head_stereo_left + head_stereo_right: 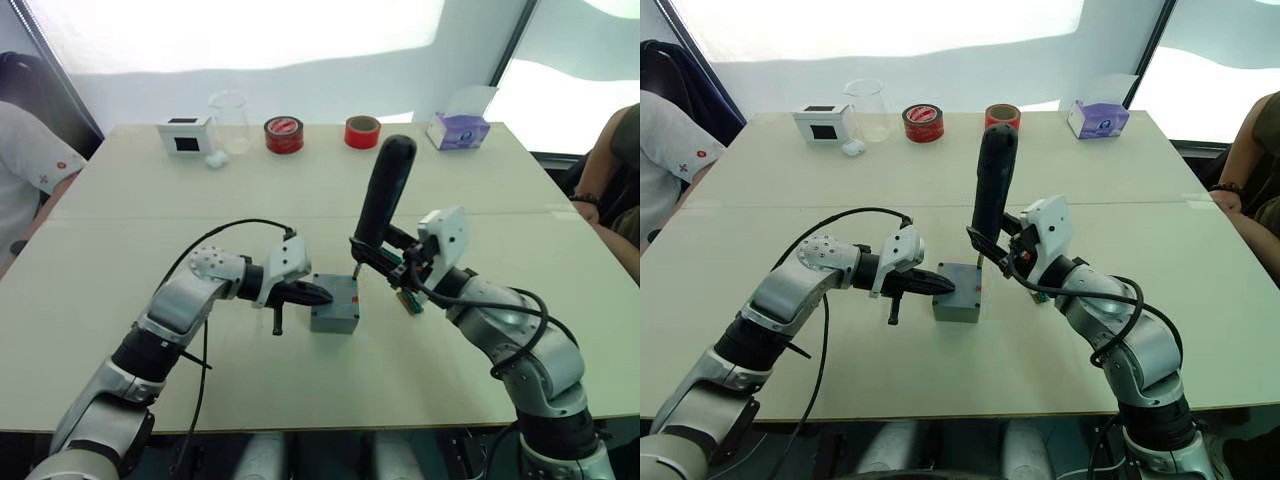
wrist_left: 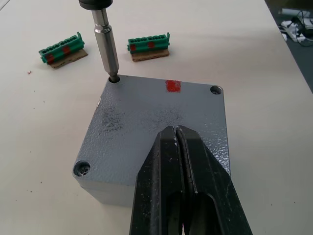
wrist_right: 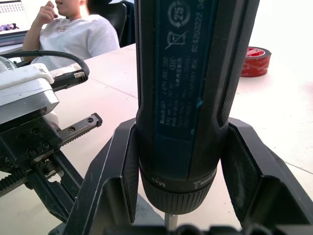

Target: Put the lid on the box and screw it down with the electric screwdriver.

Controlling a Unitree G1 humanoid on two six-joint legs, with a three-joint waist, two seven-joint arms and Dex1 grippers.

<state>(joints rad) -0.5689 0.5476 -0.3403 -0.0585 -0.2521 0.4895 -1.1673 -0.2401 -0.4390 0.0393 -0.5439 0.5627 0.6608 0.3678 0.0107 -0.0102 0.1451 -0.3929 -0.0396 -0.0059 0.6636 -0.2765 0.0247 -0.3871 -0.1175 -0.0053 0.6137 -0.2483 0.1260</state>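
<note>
The grey box stands mid-table with the lid lying flat on it, red mark facing up. My left gripper is shut with nothing between its fingers, and its tips rest on the lid's top. The dark electric screwdriver stands nearly upright with my right gripper shut around its lower body. Its bit sits in one corner screw hole of the lid. Two other corner holes show in the left wrist view. In the right wrist view the fingers clamp the screwdriver on both sides.
Two green terminal blocks lie just to the right of the box. Along the far edge stand a white box with a black screen, a glass beaker, two red tape rolls and a purple tissue box. People sit at both table sides.
</note>
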